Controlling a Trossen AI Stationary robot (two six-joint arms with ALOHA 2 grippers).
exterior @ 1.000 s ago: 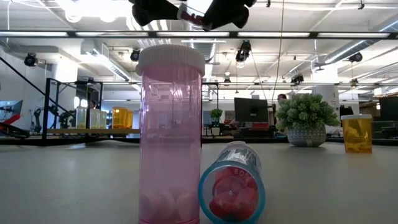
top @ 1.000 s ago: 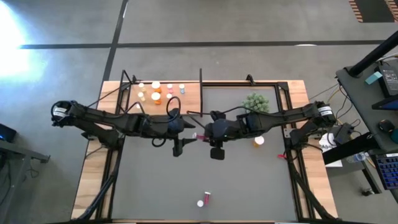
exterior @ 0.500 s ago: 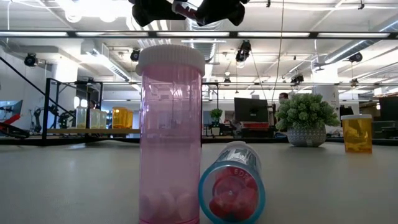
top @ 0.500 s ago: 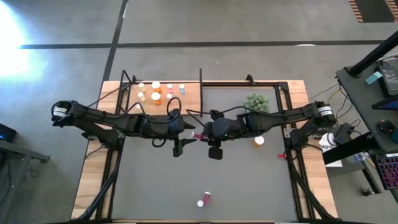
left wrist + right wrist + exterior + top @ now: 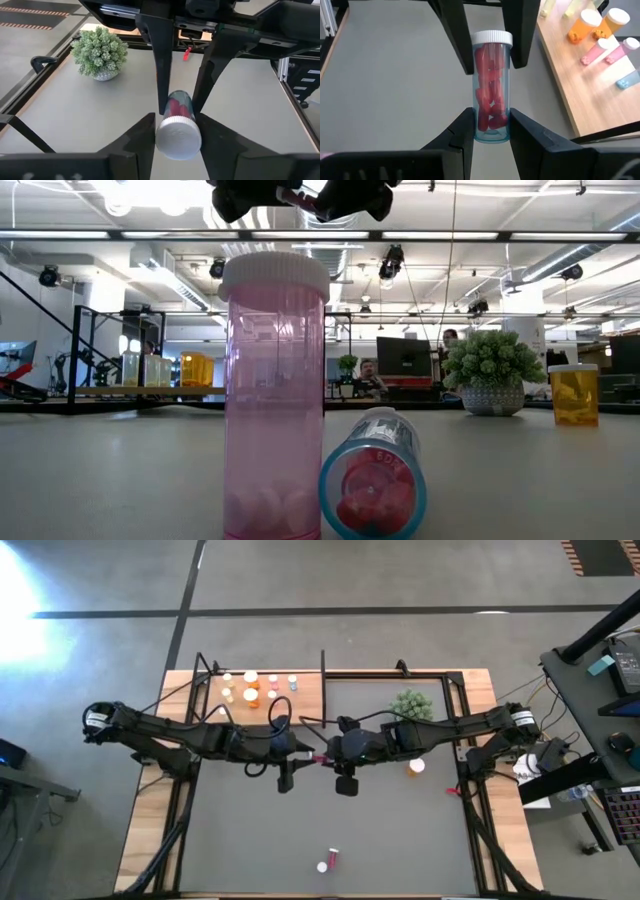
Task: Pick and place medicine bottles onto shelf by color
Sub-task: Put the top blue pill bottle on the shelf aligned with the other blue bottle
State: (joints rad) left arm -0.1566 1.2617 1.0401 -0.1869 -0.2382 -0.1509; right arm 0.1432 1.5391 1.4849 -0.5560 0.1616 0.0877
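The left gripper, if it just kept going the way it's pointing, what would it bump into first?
The left gripper points at the right gripper, with the red-pill bottle between them, held by both. Going on, it would push that bottle into the right gripper's fingers. Depth looks very short here.

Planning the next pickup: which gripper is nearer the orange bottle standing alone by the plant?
Right. The right gripper sits mid-table, its arm passing just beside the orange bottle. The left gripper meets it from the other side, farther off. Both pinch one bottle of red pills.

Red-filled bottle (image 5: 491, 95) airborne, horizontal — held both ends; others on shelf (image 5: 305, 692).
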